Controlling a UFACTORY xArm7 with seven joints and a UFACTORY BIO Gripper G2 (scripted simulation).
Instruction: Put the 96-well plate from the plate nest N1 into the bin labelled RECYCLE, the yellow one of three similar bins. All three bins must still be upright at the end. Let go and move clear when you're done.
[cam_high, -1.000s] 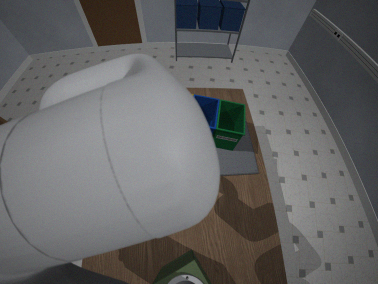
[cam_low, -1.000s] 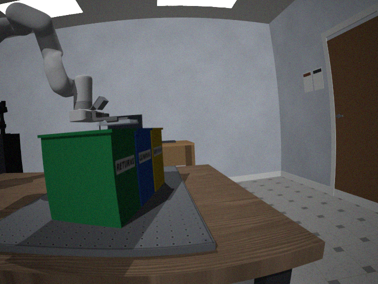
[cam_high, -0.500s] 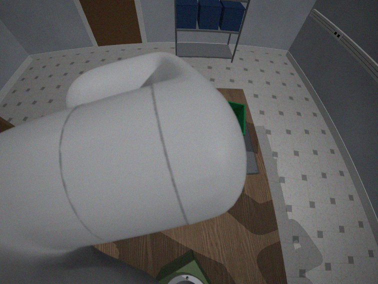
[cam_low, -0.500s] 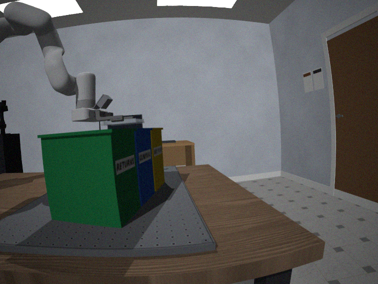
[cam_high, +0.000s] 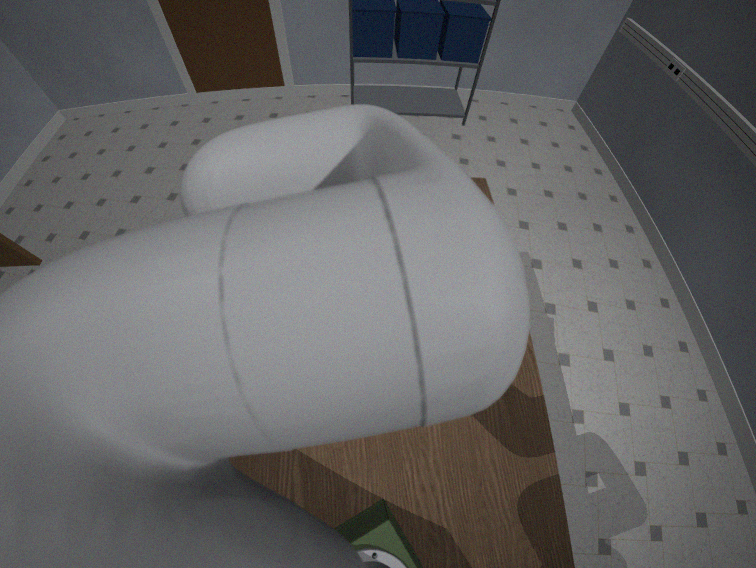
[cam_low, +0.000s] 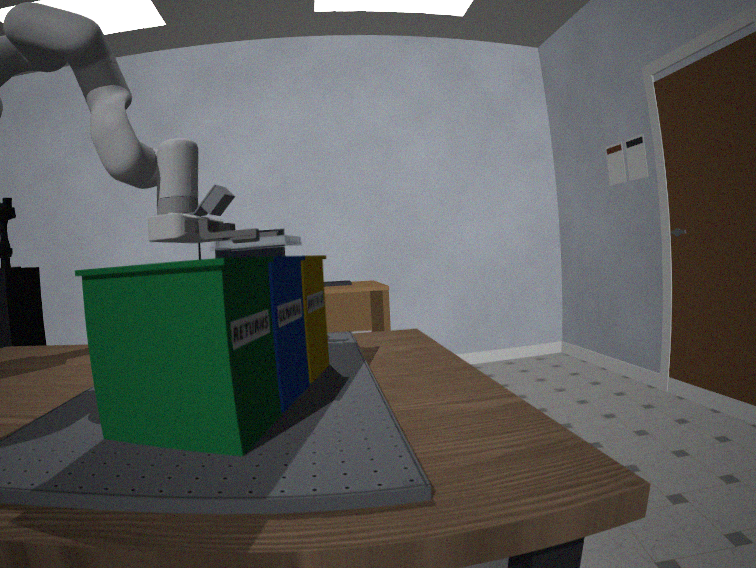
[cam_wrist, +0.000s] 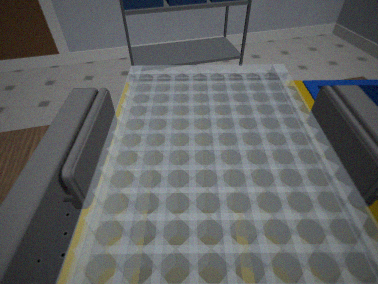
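The clear 96-well plate (cam_low: 293, 240) (cam_wrist: 205, 150) is held level between the fingers of my gripper (cam_low: 262, 235) (cam_wrist: 220, 142), which is shut on its two long sides. The plate is over the yellow bin (cam_low: 315, 342) (cam_wrist: 302, 91); yellow rim shows along both sides of the plate and yellow shows through its wells in the wrist view. In the exterior view the plate is above the level of the bin rims. The yellow bin stands upright. Its inside is mostly hidden by the plate. The arm hides the plate, gripper and bins in the top view. The nest N1 is not visible.
The blue bin (cam_low: 290, 366) (cam_wrist: 345, 84) stands beside the yellow one, and the green bin (cam_low: 165, 360) beside the blue; both are upright. They stand on a grey perforated board (cam_low: 366, 451) on the wooden table (cam_low: 501, 439). A green box-like object (cam_high: 388, 531) shows near the arm.
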